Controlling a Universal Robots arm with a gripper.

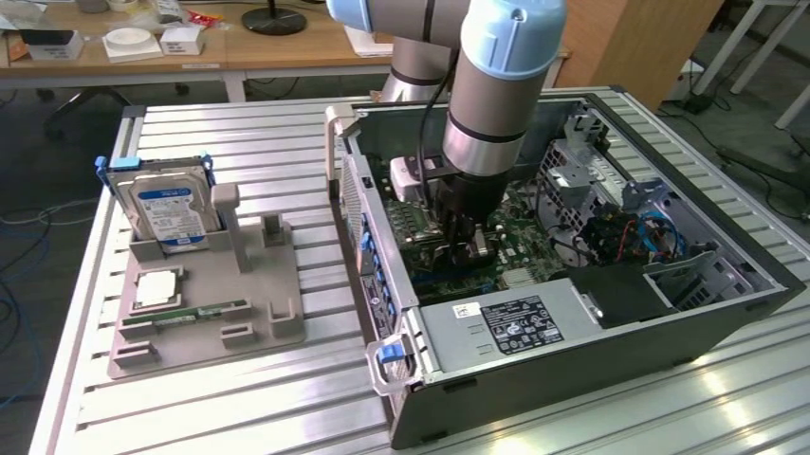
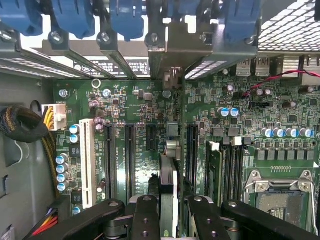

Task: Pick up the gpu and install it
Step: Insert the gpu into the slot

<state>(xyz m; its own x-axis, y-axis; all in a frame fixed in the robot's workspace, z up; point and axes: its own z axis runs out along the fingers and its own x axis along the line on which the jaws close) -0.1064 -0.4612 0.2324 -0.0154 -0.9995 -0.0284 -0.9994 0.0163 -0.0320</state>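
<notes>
My gripper [image 1: 464, 245] is lowered deep inside the open computer case [image 1: 708, 284], just above the green motherboard [image 2: 135, 115]. In the wrist view its black fingers [image 2: 145, 215] are shut on the gpu [image 2: 168, 177], a thin dark card seen edge-on. The card stands upright between two long black expansion slots [image 2: 129, 150] and runs towards the metal brackets at the case's rear wall [image 2: 172, 47]. Whether its lower edge sits in a slot I cannot tell. In the exterior view the arm hides most of the card.
A grey fixture [image 1: 203, 313] at the exterior view's left holds an upright blue-labelled hard drive [image 1: 169, 210], a processor chip [image 1: 155, 287] and a green memory stick [image 1: 184, 313]. Inside the case are a power supply [image 1: 506, 327], drive cages [image 1: 595, 171], memory sticks [image 2: 215, 165] and the processor socket [image 2: 280, 200].
</notes>
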